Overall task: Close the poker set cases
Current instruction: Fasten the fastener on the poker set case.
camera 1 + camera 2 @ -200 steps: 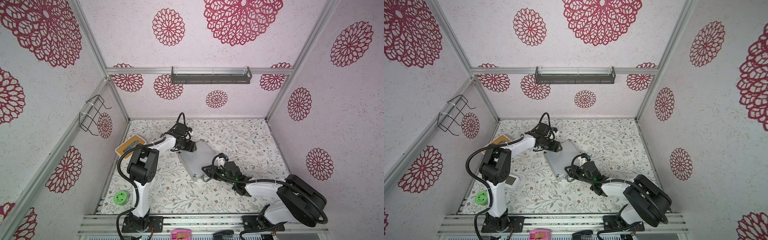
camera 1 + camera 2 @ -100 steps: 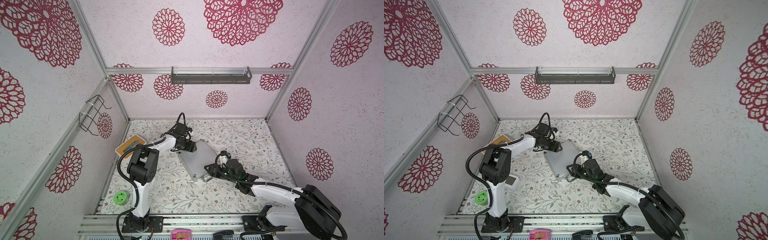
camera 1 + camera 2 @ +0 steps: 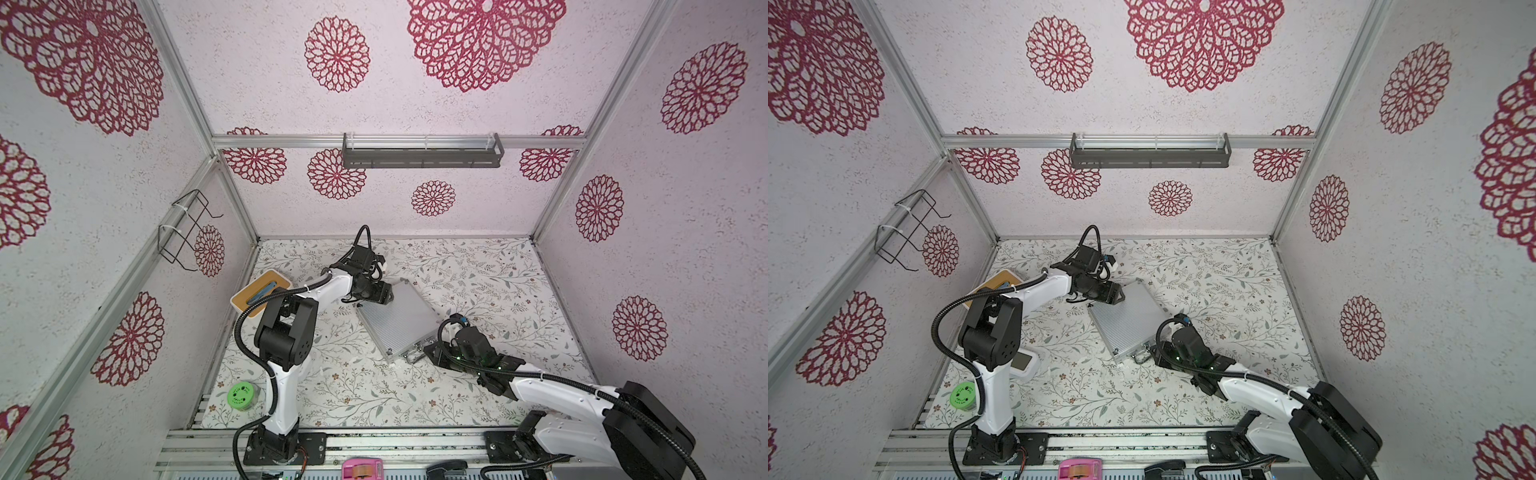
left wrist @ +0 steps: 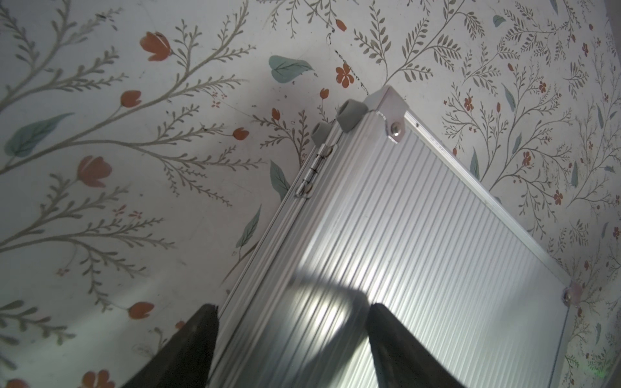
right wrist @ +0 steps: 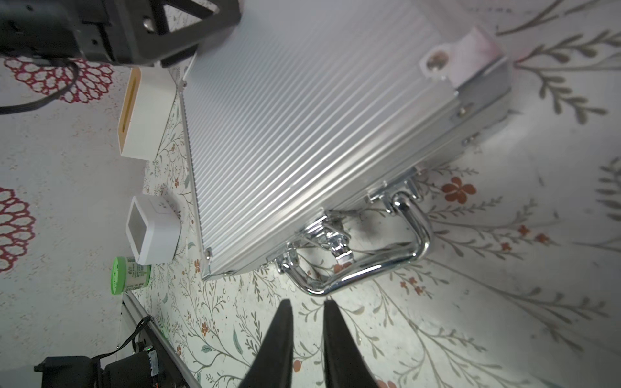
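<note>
Right fingers [image 5: 275,346] narrowed (slim gap, empty) near the case [image 5: 302,134] handle [image 5: 369,272]; left fingers [image 4: 396,352] spread wide apart.

The left arm [image 3: 284,390] and right arm [image 3: 557,388] have white links, black joints and ribbed black cables; fingers [image 5: 279,342] are black, tapered.

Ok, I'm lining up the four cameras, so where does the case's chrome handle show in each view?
In a top view: the handle sticks out from the near edge of the case.
In a top view: the handle, on that same near edge.
Left wrist: not in it; only the hinge side shows.
Right wrist: the handle lies just beyond the right hand.
Shared landmark: the ribbed lid.
</note>
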Robot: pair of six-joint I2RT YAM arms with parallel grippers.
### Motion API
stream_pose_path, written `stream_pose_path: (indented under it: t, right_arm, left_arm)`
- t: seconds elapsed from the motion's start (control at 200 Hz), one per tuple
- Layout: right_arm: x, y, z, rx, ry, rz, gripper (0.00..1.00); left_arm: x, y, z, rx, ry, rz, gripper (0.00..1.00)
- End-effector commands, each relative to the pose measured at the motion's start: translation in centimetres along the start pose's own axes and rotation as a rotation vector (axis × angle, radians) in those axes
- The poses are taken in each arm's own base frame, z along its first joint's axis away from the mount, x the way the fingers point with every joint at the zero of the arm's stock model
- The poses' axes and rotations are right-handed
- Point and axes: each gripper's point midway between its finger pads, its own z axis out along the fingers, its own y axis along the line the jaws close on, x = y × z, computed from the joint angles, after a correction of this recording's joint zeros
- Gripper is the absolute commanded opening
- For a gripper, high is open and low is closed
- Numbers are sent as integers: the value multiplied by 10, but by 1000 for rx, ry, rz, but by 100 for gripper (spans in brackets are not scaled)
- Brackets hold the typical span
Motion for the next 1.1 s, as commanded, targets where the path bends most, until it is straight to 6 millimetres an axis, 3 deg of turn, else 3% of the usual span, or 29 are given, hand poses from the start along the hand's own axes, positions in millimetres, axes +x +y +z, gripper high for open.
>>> stream_pose_path:
  t: [0.0,0.15,1.096]
  right_arm:
    - [-5,-3,5,3,-30,30,17]
    - [-3,-10,11,14,-34,54,12]
    - [-2,-13,31,-15,-31,110,11]
  left_arm:
    - [34,4,9,-38,121,4,74]
    - [36,3,10,-38,129,4,74]
    - [37,5,11,-42,139,5,74]
